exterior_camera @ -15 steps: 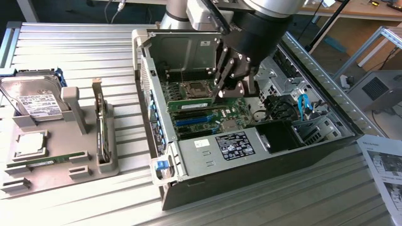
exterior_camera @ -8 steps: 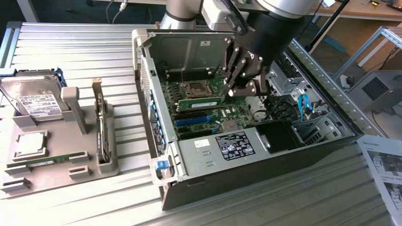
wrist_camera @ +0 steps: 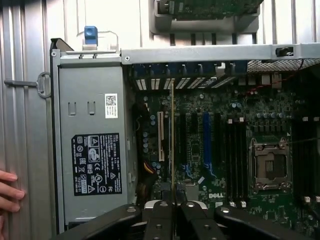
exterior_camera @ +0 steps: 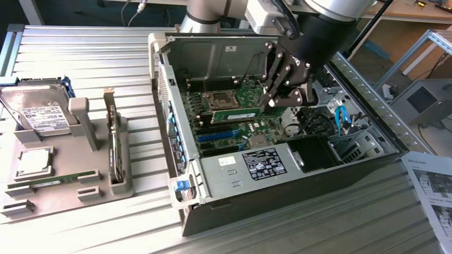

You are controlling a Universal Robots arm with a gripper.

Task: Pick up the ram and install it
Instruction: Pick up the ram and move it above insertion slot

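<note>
Gripper [exterior_camera: 272,104] clenched on ram [exterior_camera: 236,115]; stick edge-down above motherboard [exterior_camera: 247,128], long axis parallel to black slots [wrist_camera: 235,160] beside processor socket [exterior_camera: 219,99].

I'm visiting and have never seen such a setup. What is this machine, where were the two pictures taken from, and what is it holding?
This is a robot arm; the gripper at its end is a clamp. One picture comes from a camera off the arm, the other from one on its wrist. The gripper is shut on the ram, a thin green memory stick, above the motherboard in an open computer case. A grey tray beside the case holds a hard drive and other parts. A person's hand is nearby.
</note>
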